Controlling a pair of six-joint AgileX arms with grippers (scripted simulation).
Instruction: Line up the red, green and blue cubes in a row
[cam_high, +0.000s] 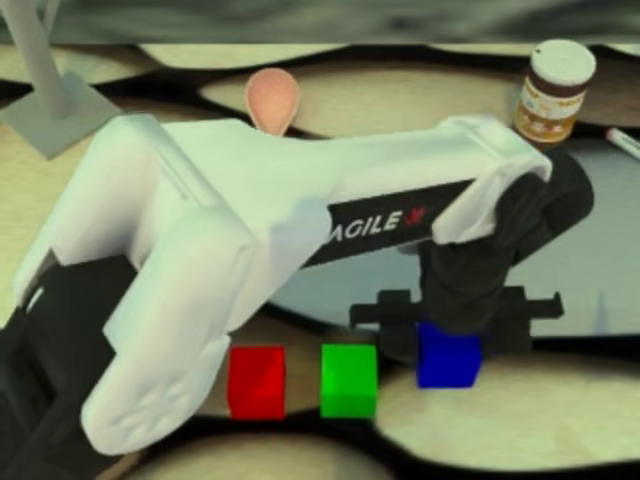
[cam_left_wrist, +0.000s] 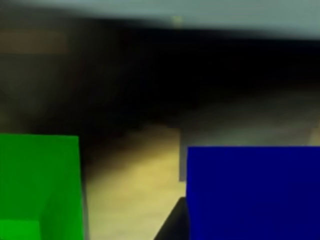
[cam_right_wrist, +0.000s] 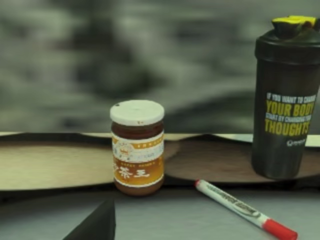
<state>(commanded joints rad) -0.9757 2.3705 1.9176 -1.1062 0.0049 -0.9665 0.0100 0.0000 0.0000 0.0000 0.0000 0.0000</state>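
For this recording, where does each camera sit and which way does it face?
Top view: above the table, looking down on the left arm, left gripper, glossy red cube.
Left wrist: close over the glossy green cube and glossy blue cube, shared with top.
Right wrist: level, facing the white-lidded sauce jar, red-capped marker, black shaker bottle.

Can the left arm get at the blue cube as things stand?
Probably yes: the left hand is right over the blue cube, at the row's right end. Nothing stands between them; the green cube sits apart beside it.
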